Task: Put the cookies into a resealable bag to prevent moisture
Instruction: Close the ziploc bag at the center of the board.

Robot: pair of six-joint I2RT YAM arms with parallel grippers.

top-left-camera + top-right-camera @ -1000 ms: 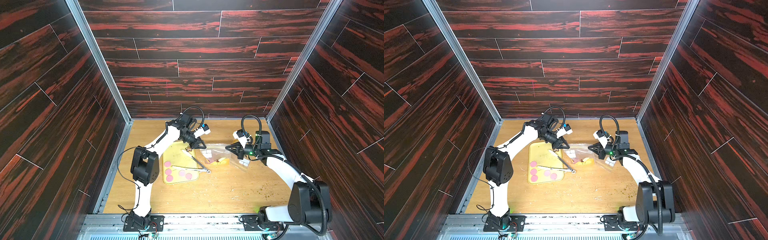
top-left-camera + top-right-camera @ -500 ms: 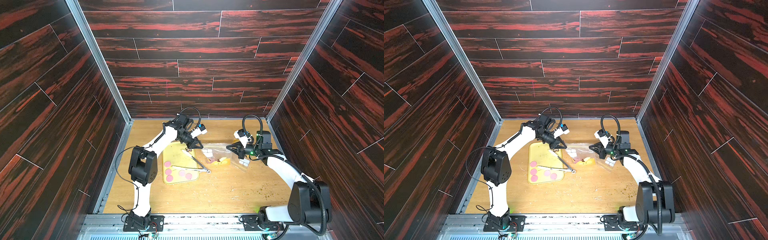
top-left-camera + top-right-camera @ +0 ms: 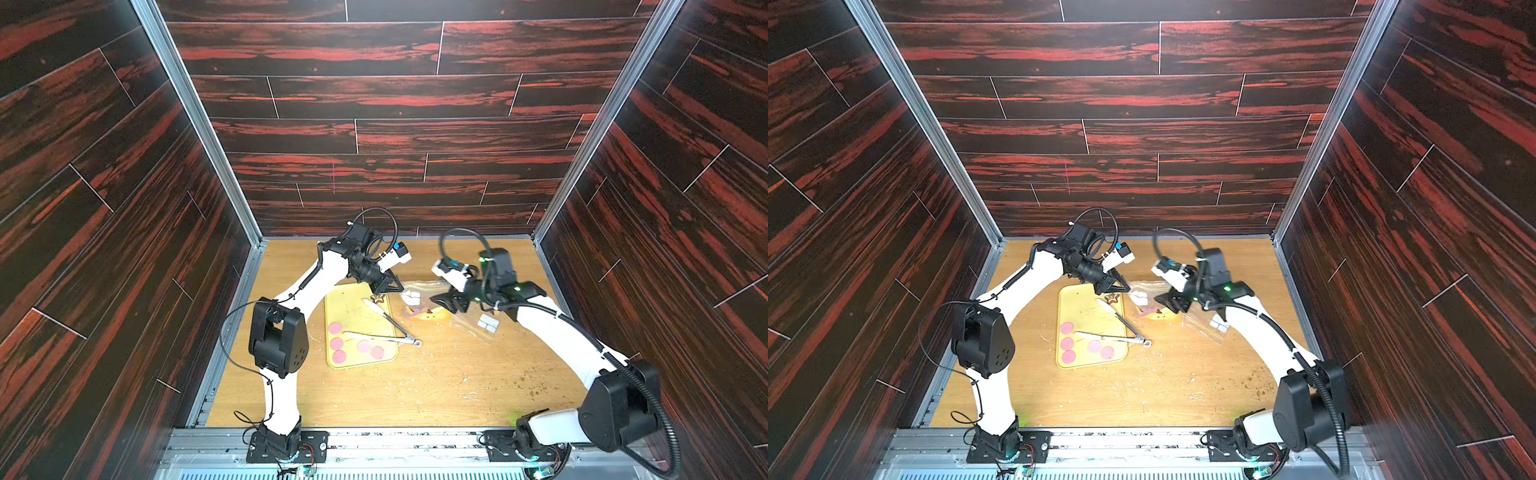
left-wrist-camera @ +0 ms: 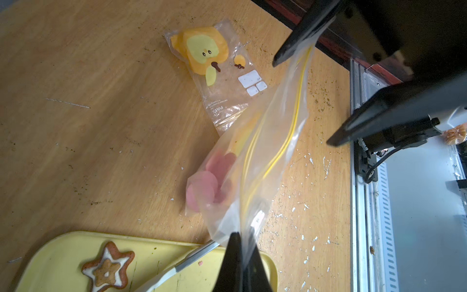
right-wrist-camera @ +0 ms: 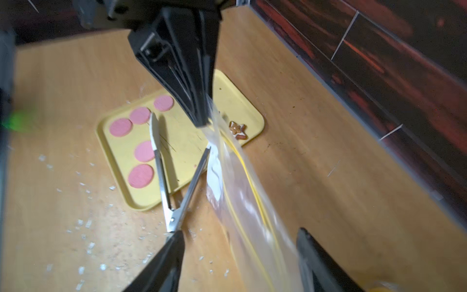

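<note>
**Five cookies on the tray, others inside the bag**

Five cookies (image 3: 364, 345) lie flat on the yellow tray (image 3: 349, 299), gathered toward its 7 o'clock corner in both top views. Other cookies (image 4: 204, 187) sit overlapped inside the resealable bag (image 4: 273, 141). Only the left wrist view shows these clearly.

The bag is at about 2 o'clock from the tray and runs from one hand to the other. The left hand (image 4: 241, 242) is pressed together on one end of the bag's mouth. The right hand (image 5: 240, 231) has its fingers apart, and the bag with its yellow zip lines passes between them. Whether a finger touches the plastic, I cannot tell. The top views do not show this gap well.

Metal tongs (image 3: 386, 320) lie open across the tray, between the cookies and the bag. One arm passes just beside the cookies, and the hinge rests off the tray at 4 o'clock.

A star-shaped iced biscuit (image 4: 107, 270) sits in the tray's 1 o'clock corner, near the left hand. A second bag (image 4: 219, 70), printed with a yellow figure, lies flat on the worktop (image 3: 415, 386) at 4 o'clock from the right hand. Its print is readable only in the left wrist view. Pale crumbs are scattered over the worktop.
</note>
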